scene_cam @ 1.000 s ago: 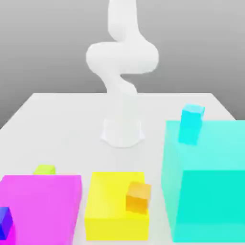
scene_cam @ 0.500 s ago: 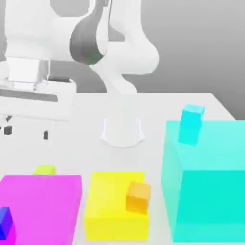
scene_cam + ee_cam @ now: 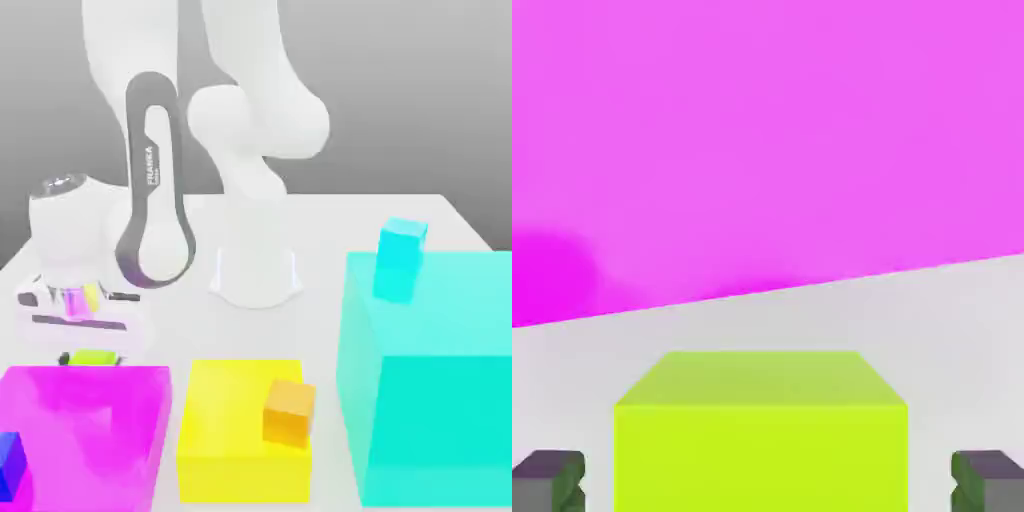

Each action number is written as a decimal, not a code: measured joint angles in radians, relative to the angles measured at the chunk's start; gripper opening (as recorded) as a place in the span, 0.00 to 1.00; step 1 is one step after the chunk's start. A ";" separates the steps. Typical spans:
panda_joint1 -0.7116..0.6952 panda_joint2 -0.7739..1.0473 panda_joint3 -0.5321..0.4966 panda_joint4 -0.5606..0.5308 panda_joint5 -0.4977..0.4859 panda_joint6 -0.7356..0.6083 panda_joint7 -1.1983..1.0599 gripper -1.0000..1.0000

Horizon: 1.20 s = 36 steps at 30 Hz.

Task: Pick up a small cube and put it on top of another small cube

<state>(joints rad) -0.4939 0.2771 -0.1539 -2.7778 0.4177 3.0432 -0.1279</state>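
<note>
The small lime cube [image 3: 93, 356] rests on the white table [image 3: 330, 215] just behind the big magenta block [image 3: 85, 430], at the exterior view's left. My gripper [image 3: 92, 359] has come down over it, with one dark finger [image 3: 65, 358] on each side. In the hand view the lime cube [image 3: 760, 430] sits between the fingertips [image 3: 547, 480] of my gripper [image 3: 768, 482], and a strip of table shows on both sides, so the gripper is open. The small deep-blue cube [image 3: 10, 466] sits at the magenta block's near left corner.
A yellow block [image 3: 235, 440] with a small orange cube [image 3: 288, 410] on it stands to the right of the magenta one. A tall cyan block [image 3: 430, 380] carries a small cyan cube [image 3: 400, 258]. The arm's base [image 3: 256, 275] stands mid-table.
The arm swung in from above and dropped to the exterior view's left. Its hand now sits low over the lime cube, fingers straddling it. No cube has moved.
</note>
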 joint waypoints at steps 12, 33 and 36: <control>0.104 -0.235 -0.187 -0.034 -0.367 -0.195 0.294 0.00; 0.252 -0.009 -0.118 0.666 -0.309 -0.675 0.864 0.00; 0.243 0.072 -0.101 0.661 -0.277 -0.592 0.852 1.00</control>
<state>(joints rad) -0.2508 0.3491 -0.2551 -2.1172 0.1411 2.4508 0.7242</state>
